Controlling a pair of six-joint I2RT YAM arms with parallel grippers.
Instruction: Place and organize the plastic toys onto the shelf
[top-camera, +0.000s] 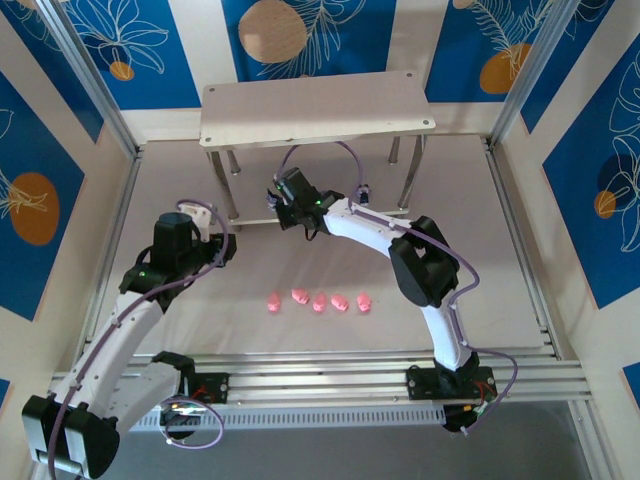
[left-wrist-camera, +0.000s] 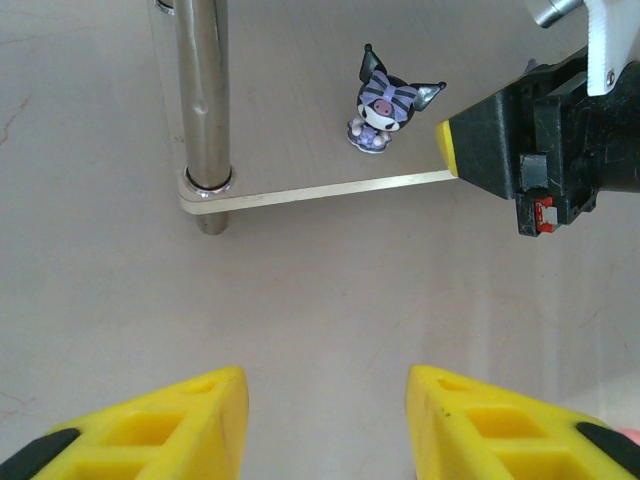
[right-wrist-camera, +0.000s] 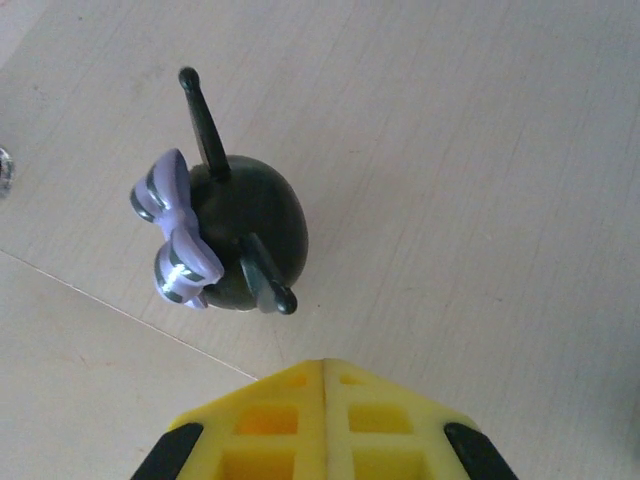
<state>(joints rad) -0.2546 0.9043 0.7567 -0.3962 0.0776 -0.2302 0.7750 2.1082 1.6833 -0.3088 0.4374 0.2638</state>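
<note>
The shelf (top-camera: 320, 108) stands at the far side of the desk (top-camera: 480, 260), its lower board just above the desk surface. One dark figurine (left-wrist-camera: 381, 103) with a pale face and a striped bow stands upright on that lower board, and another dark figurine is farther right. The first is close to the board's front edge, to the right of the shelf's silver front-left leg (left-wrist-camera: 200, 100) in the left wrist view. The right claw (right-wrist-camera: 322, 390) reaches in under the shelf's top board, its yellow fingers pressed together with nothing between them. Its tips are just beside the first figurine and not touching it. The left claw (left-wrist-camera: 325, 425) hangs over bare desk in front of the shelf's front-left corner, its two yellow fingers apart and empty, pointing toward the lower board. Five pink toys (top-camera: 319, 302) lie in a loose row on the desk, well in front of the shelf, roughly level with its middle.
</note>
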